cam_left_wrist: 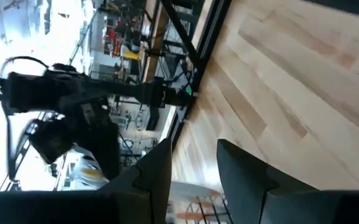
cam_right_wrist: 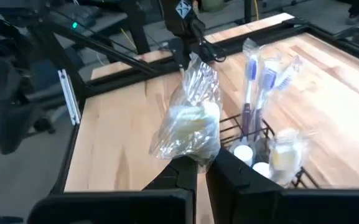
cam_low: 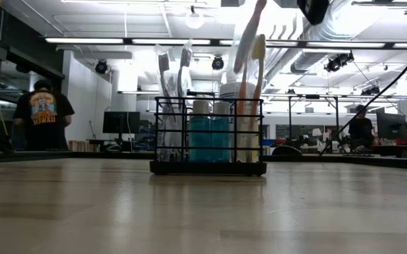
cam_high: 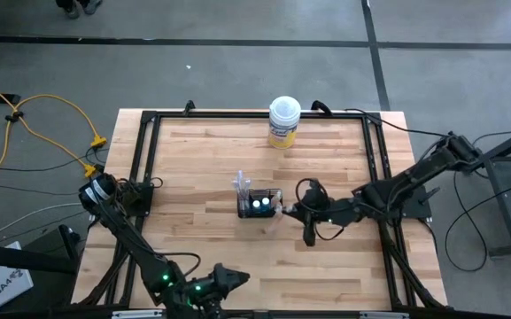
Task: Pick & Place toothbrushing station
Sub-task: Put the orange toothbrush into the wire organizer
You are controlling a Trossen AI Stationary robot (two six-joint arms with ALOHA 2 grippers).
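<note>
The black wire-mesh holder point(cam_high: 259, 204) point(cam_low: 209, 166) stands upright on its base at the middle of the wooden table. It holds pale wrapped toothbrushes point(cam_right_wrist: 254, 81) and two teal white-capped tubes point(cam_low: 210, 137). My right gripper point(cam_high: 283, 211) point(cam_right_wrist: 196, 169) is just right of the holder, shut on a clear plastic-wrapped pale item point(cam_right_wrist: 188, 121). My left gripper point(cam_high: 242, 277) point(cam_left_wrist: 195, 177) waits open near the table's near edge, with nothing between its fingers. My right gripper pinches the near end of the clear wrapper point(cam_right_wrist: 190, 154) between its two fingers. It comes nearly level from the table's right. The wrapped item sticks out ahead of the fingers, above the tabletop. Whether its far end touches the holder, I cannot tell.
A yellow round tub with a white lid point(cam_high: 283, 121) stands near the far edge. A black frame point(cam_high: 149, 151) runs around the tabletop. Bare wood lies left of and in front of the holder. A person point(cam_low: 42, 113) stands in the room beyond.
</note>
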